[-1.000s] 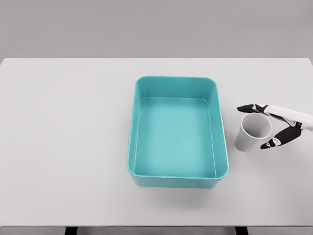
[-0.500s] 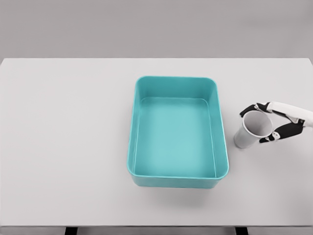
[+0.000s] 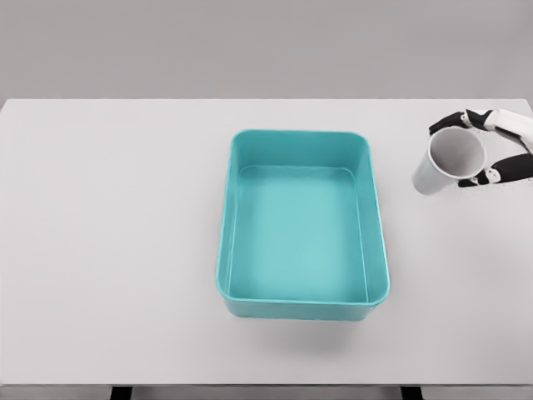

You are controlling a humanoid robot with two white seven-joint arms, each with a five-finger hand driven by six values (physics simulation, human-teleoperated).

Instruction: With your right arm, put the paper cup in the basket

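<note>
Paper cup (image 3: 445,162): clasped at its rim by right hand (image 3: 498,150) fingers (image 3: 445,123), apparently lifted off the bench (image 3: 108,217), tilted mouth-right, right of the teal basket (image 3: 371,208), which lies leftward and nearer.

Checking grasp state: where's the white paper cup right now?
In the head view, the white paper cup is at far right, gripped by the right hand, right of the teal plastic basket, not inside it.

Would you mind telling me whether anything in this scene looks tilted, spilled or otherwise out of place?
Only the paper cup is askew: the right hand holds it tilted, mouth facing the camera, to the right of the teal basket. Nothing looks spilled or damaged, and the basket sits flat on the table.
</note>
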